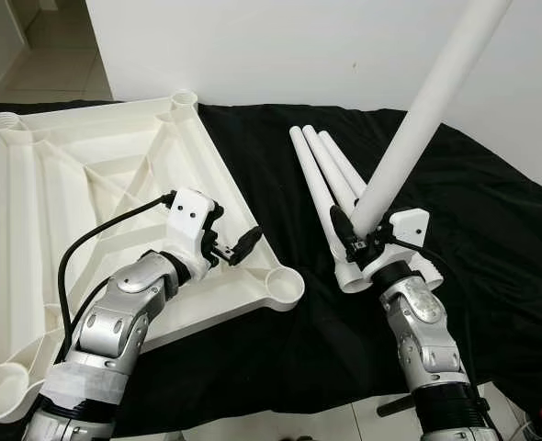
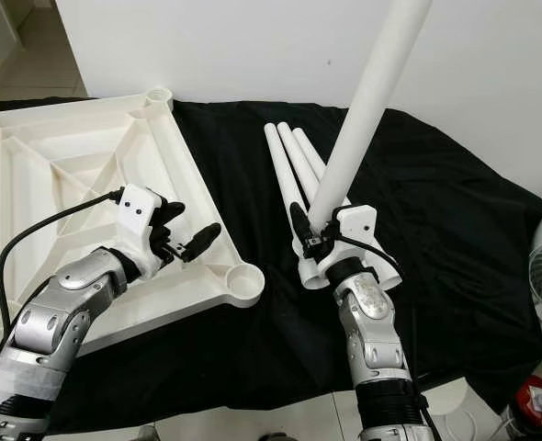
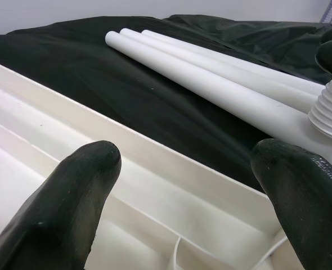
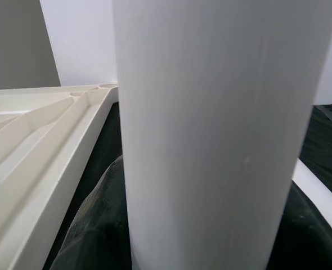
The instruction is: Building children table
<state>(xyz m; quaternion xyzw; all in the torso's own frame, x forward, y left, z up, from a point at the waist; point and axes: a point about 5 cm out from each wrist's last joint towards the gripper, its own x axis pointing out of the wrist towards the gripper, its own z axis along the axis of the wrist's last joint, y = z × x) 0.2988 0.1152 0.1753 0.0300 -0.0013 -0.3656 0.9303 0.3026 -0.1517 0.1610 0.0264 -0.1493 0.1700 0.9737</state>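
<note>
table leg (image 1: 427, 101) clamped in right gripper (image 1: 361, 237)

Head stereo pair: looking fwd and down from above at black cloth (image 1: 280, 349), upturned tabletop (image 1: 87, 184) on robot's left, loose legs (image 2: 294, 170) at centre; both eyes share same scene, slightly offset. Left wrist cam: low, close over tabletop rim, facing across cloth toward legs. Right wrist cam: v. near held leg (image 4: 211, 135), tabletop behind.
</note>
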